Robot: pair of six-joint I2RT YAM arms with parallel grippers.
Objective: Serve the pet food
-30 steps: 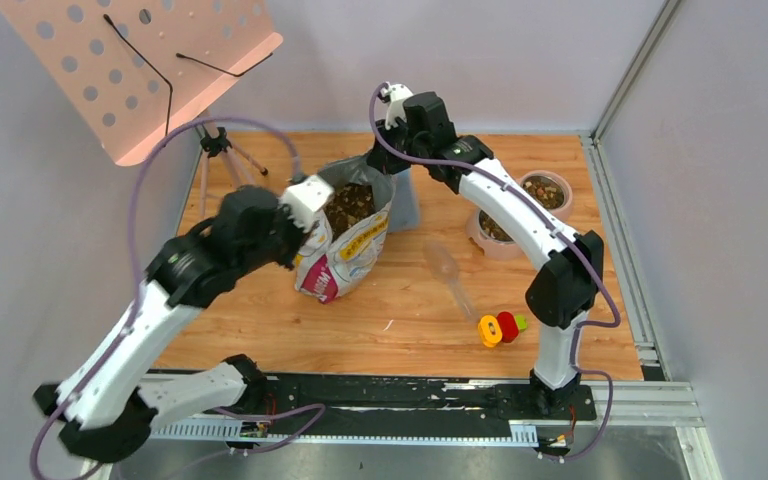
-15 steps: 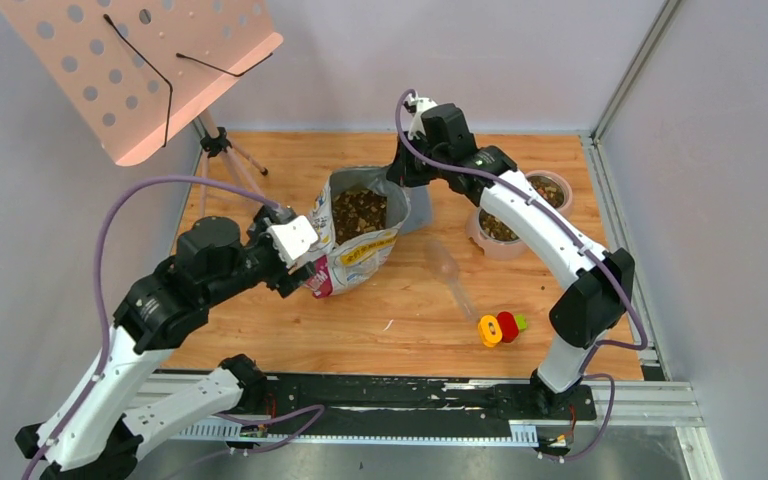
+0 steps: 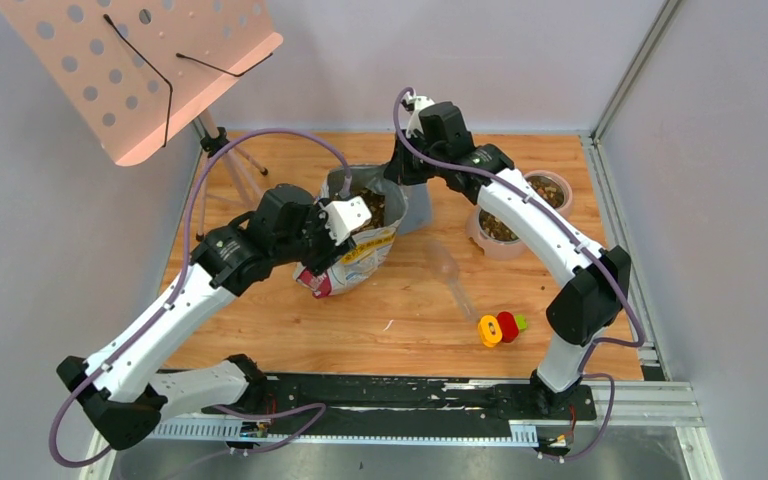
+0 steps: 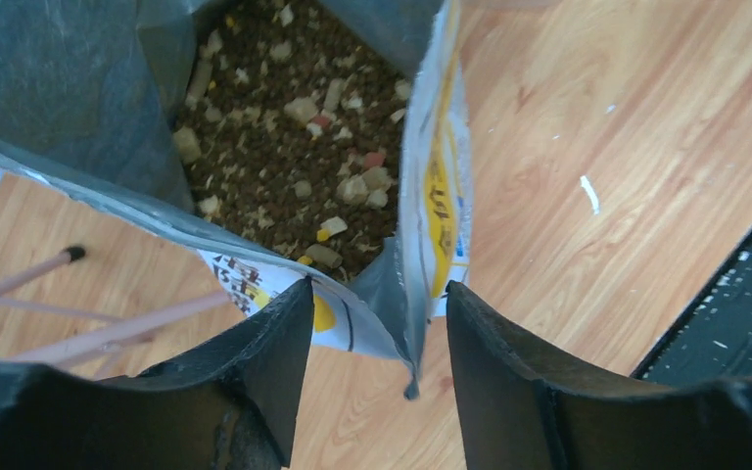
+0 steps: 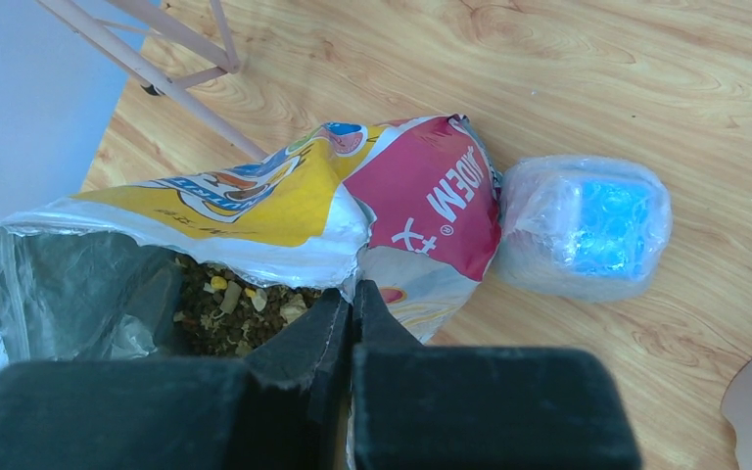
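The pet food (image 4: 289, 147) is brown kibble with pale bits, lying inside the open printed bag (image 3: 358, 258) at mid table. It also shows as pet food (image 5: 223, 311) under the bag's torn rim. My right gripper (image 5: 352, 292) is shut on the bag's far rim and holds the mouth up. My left gripper (image 4: 380, 299) hangs open over the near side of the bag (image 4: 431, 196). The bag's near corner seam stands loose between the jaws, touching neither finger.
Two bowls (image 3: 547, 190) with kibble in them sit in a pink stand (image 3: 480, 238) at right. A clear scoop (image 3: 446, 266) and a yellow-red toy (image 3: 498, 327) lie on the wood. A plastic-wrapped blue block (image 5: 587, 223) sits behind the bag. A pink music stand (image 3: 140, 70) fills the back left.
My left gripper let go of the bag's left rim, opened, drew back, then came in over the bag's near corner. The right arm shifted the bag slightly right, still gripping.
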